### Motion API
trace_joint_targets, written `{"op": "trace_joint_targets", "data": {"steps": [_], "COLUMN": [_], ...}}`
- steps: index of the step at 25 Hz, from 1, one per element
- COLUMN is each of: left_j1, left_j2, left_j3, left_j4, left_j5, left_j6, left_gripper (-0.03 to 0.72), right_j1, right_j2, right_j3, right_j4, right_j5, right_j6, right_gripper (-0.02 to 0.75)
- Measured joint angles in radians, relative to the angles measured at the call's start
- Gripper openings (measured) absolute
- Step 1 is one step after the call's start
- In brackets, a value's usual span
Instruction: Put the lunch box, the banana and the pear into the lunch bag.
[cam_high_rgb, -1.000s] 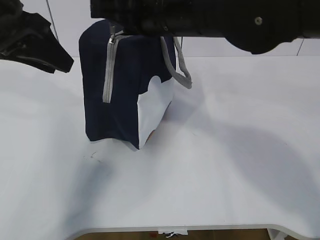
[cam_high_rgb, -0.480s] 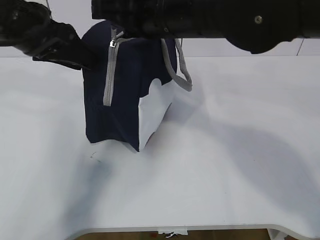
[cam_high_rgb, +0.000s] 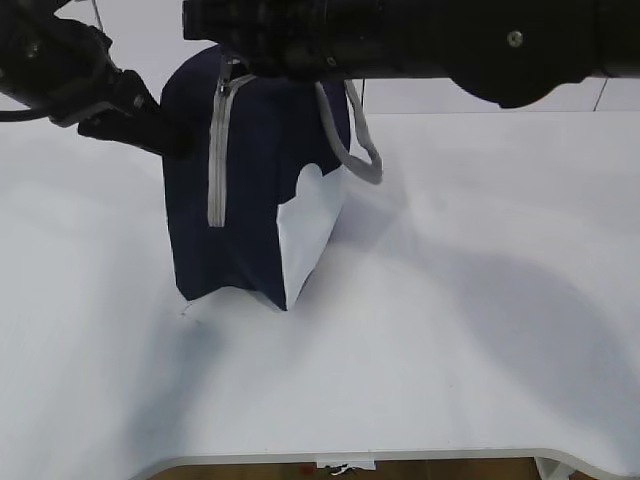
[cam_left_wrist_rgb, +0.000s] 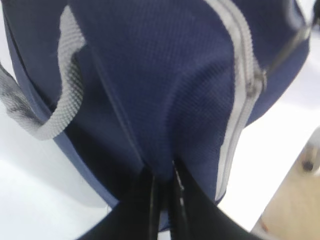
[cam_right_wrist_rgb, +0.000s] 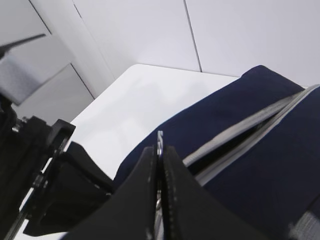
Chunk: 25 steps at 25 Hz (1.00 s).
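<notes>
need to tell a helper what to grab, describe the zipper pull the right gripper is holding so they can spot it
Start at the lunch bag, the navy fabric box standing on the white table. Follow its grey zipper up the front edge to the top. There the right gripper is shut on the zipper pull, a small silvery metal tab, unlike the woven grey handle looping off the side.

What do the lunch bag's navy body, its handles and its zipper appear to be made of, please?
The lunch bag body looks like matte woven synthetic fabric, with a fine weave visible. The handle looks like grey ribbed webbing. The zipper has grey tape; its pull glints, possibly metal.
</notes>
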Motion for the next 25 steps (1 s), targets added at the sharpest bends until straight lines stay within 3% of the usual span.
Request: {"op": "trace_joint_targets", "data": {"steps": [9, 25], "left_j1": [0.0, 0.0], "left_j2": [-0.003, -0.059], "left_j3": [0.0, 0.0], "left_j4": [0.118, 0.158], "left_j5": [0.078, 0.154], "left_j6": [0.004, 0.004], "left_gripper": [-0.001, -0.002], "right_j1": [-0.004, -0.14], "right_j2": [0.0, 0.016], "right_j3": [-0.004, -0.019], "right_j4": [0.019, 0.069], "right_j5": [0.007, 0.013], "right_j6": [0.002, 0.002], "right_gripper": [0.001, 0.001]}}
